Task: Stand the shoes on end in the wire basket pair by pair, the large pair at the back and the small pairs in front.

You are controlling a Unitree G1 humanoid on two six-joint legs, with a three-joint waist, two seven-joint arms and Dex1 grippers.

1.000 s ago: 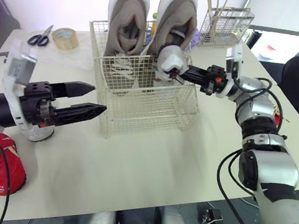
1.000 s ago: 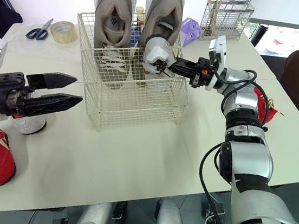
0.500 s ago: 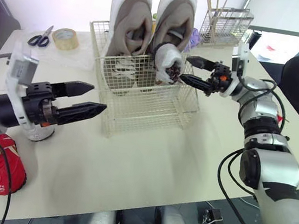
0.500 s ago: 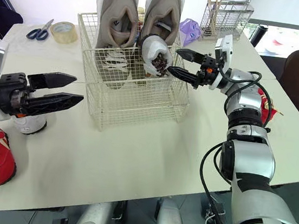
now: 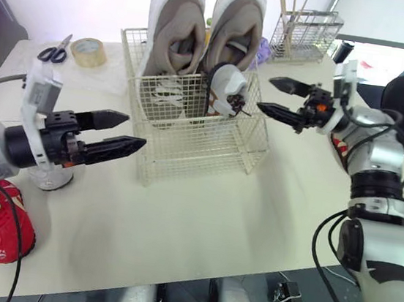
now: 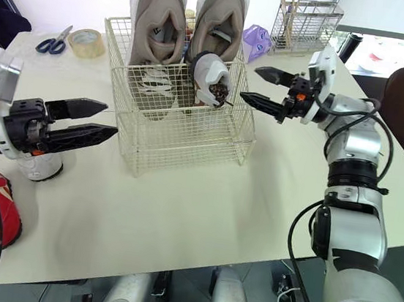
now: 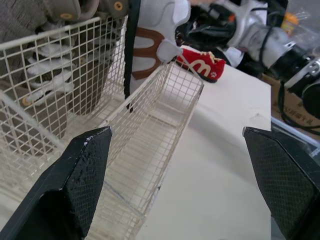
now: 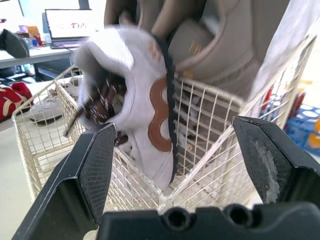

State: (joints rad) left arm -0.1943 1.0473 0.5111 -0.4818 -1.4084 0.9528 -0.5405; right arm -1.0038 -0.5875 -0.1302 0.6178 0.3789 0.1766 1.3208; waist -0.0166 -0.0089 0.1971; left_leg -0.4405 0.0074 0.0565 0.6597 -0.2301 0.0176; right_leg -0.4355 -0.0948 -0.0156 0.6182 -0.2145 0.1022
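While left hand (image 5: 134, 129) and right hand (image 5: 266, 92) gape empty, wire basket (image 5: 203, 145) stands between them.

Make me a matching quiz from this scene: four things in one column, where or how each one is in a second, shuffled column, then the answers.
1. large grey pair
2. small white shoe
3. tape roll
4. right gripper

A. open, beside the wire basket
B. next to the scissors
C. on end at the basket's back
D. in the basket, in front of the grey pair

Pairs: 1-C, 2-D, 3-B, 4-A.
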